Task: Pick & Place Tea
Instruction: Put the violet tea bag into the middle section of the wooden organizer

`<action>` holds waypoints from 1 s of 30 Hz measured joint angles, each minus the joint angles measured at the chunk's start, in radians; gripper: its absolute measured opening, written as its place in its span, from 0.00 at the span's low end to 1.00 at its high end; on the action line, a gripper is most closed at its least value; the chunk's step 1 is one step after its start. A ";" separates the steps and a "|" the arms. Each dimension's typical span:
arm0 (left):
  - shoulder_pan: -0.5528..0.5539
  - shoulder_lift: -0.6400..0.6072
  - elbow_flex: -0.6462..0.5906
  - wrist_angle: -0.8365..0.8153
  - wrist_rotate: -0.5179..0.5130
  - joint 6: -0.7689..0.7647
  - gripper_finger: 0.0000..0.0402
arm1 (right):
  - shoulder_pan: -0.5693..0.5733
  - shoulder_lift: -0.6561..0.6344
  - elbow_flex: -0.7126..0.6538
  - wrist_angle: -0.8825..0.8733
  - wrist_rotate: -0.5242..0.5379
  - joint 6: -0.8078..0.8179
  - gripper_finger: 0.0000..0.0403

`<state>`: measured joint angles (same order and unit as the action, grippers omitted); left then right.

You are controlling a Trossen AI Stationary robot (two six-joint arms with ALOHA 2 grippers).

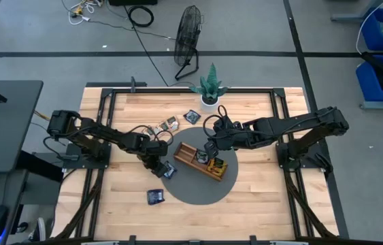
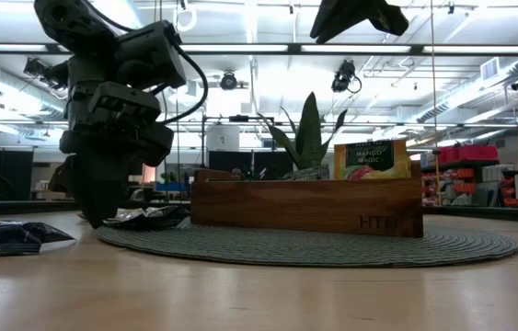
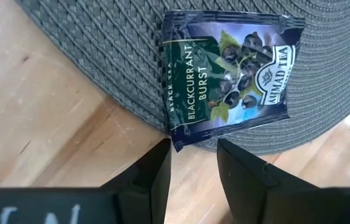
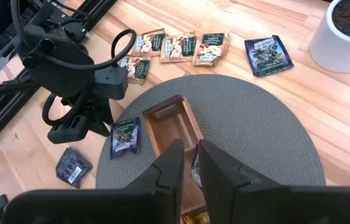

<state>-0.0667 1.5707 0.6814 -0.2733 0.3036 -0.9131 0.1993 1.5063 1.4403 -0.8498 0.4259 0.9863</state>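
The blackcurrant tea sachet [image 3: 227, 78] lies on the mat's edge just ahead of the left hand's [image 3: 192, 163] parted, empty fingers.

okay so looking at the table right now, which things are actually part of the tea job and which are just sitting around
Part of the job:
- blackcurrant sachet on the mat's edge, in front of the left gripper
- loose sachets
- wooden tray
- right gripper over the tray

Just lying about:
- potted plant
- round mat
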 joint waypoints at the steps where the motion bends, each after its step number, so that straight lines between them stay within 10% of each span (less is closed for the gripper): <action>1: 0.003 0.000 0.000 0.000 0.002 0.000 0.34 | 0.000 0.000 0.000 0.000 0.000 0.000 0.14; 17: 0.014 0.000 -0.003 0.046 -0.003 -0.018 0.32 | -0.002 0.000 0.000 0.000 0.000 -0.001 0.14; 30: 0.020 0.000 -0.003 0.060 -0.008 -0.018 0.09 | -0.002 0.000 0.000 0.000 0.000 -0.001 0.14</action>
<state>-0.0467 1.5707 0.6785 -0.2133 0.2961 -0.9306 0.1970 1.5063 1.4403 -0.8501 0.4257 0.9852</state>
